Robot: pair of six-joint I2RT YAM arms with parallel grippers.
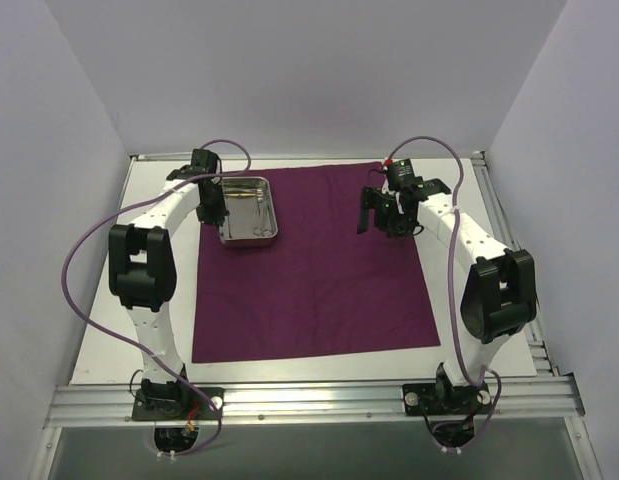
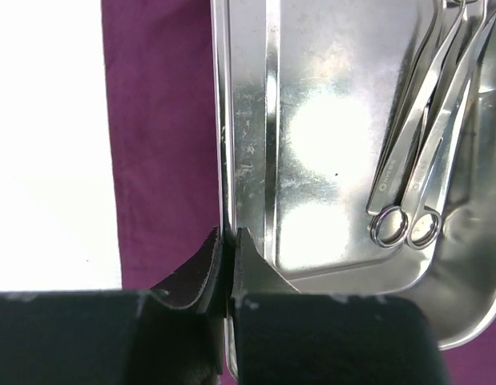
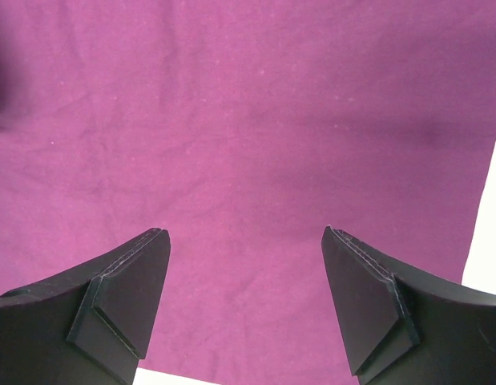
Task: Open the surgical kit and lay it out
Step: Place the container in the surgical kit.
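The left gripper [image 2: 229, 241] is pinched tight on the left rim of the steel tray [image 2: 328, 120] at the far left corner of the spread purple cloth [image 1: 319, 280], the scissors [image 2: 392, 172] inside cut off at the tips, while the right gripper [image 3: 243, 233] hangs spread wide over bare cloth.

Bright, even light, white glare on the steel tray [image 2: 312, 128], soft shadows across the cloth [image 3: 231, 120].
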